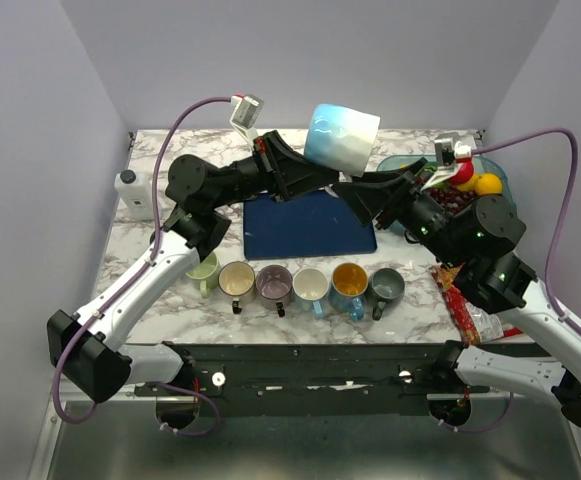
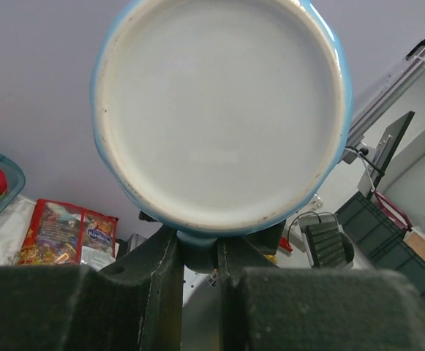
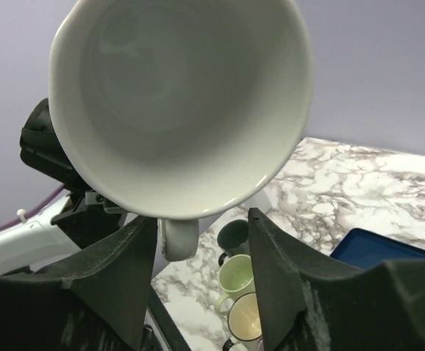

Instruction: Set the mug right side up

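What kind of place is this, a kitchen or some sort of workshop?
Most likely a robotics test bench, not a kitchen: two black-and-white robot arms mounted at a marble-patterned tabletop, plain lavender walls boxing it in, and a tidy row of six ceramic mugs laid out as practice objects.

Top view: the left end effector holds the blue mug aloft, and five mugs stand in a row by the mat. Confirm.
Wrong count: the top view shows six mugs in the row, not five. The left end effector does hold the blue mug aloft.
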